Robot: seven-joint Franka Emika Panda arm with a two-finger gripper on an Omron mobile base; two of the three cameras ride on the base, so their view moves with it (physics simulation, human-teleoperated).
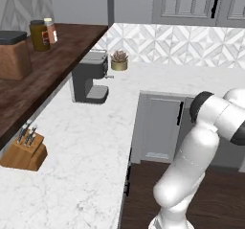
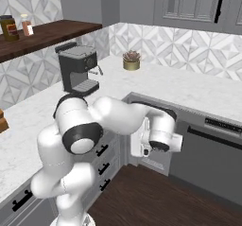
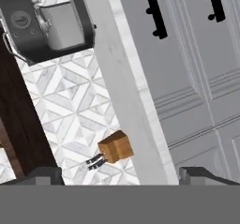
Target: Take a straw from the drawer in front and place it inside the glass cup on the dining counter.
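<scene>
The straw, the glass cup and the dining counter are out of view. My gripper [image 3: 123, 177] is open: its two dark fingertips [image 3: 44, 175] stand wide apart with nothing between them. The hand view is rolled on its side and looks along a white marble worktop edge [image 3: 117, 78] and grey cabinet doors [image 3: 197, 78] with black handles. In the right base view my hand [image 2: 158, 140] hangs low in front of the corner cabinet, below the worktop's rim.
A coffee machine [image 1: 89, 82] and a small potted plant [image 1: 119, 60] stand on the white marble worktop [image 1: 86, 146], a knife block [image 1: 24, 151] nearer. A dark wooden shelf [image 1: 52, 55] carries jars. Narrow grey drawers [image 2: 101, 150] and a dishwasher [image 2: 212, 159] line the wood floor.
</scene>
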